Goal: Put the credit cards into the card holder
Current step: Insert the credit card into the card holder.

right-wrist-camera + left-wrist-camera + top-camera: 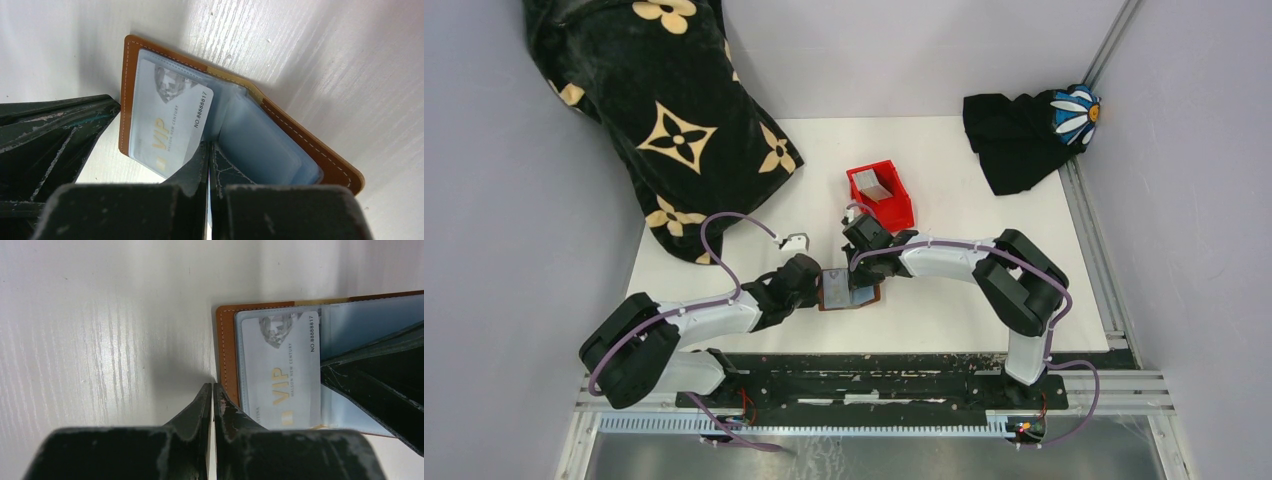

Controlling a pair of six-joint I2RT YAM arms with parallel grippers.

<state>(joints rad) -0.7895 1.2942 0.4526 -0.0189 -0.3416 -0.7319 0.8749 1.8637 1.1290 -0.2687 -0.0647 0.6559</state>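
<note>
The brown card holder [126, 100] lies open on the white counter [984, 290]. One silver card [167, 120] sits in its clear left pocket. The right hand [209, 150] is pinched shut, its tips on the middle fold, holding nothing. The left hand [212, 392] is pinched shut too, just beside the holder's edge. Another grey card [876, 188] is in the red bin [902, 208].

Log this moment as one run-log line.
card holder: open | credit card: in clear sleeve | left gripper: shut, at holder's edge | right gripper: shut, tips at fold | red bin: grey cards inside
</note>
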